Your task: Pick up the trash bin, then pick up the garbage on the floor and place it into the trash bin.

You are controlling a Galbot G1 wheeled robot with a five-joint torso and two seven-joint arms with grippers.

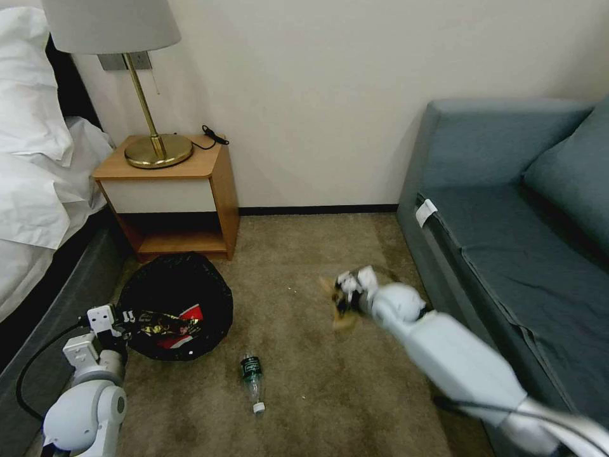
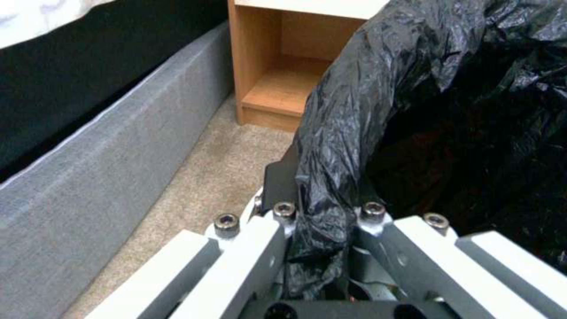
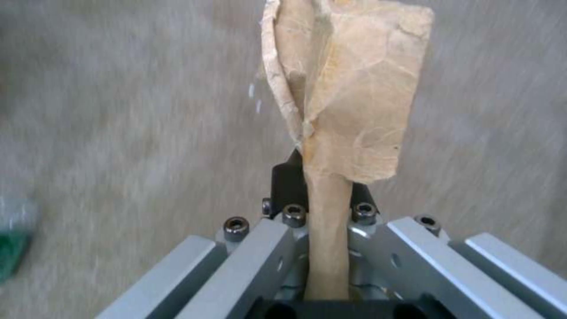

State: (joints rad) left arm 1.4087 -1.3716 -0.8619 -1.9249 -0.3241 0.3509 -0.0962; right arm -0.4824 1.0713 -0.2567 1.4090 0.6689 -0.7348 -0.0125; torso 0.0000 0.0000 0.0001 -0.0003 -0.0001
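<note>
The trash bin point(image 1: 174, 304), lined with a crinkly black bag, is at the lower left in the head view, with a gold-and-dark wrapper point(image 1: 162, 324) and a red-and-white wrapper point(image 1: 187, 320) inside. My left gripper point(image 1: 120, 317) is shut on the bin's bagged rim point(image 2: 331, 186). A clear bottle with a green label point(image 1: 252, 374) lies on the carpet just right of the bin. My right gripper point(image 1: 346, 298) hovers over mid-carpet, shut on a crumpled tan paper point(image 3: 348, 97) that sticks out beyond its fingers.
A wooden nightstand point(image 1: 181, 197) with a brass lamp point(image 1: 155, 149) stands behind the bin. The bed's grey base point(image 2: 100, 164) runs along the left. A blue-grey sofa point(image 1: 514, 228) fills the right. Open carpet lies between them.
</note>
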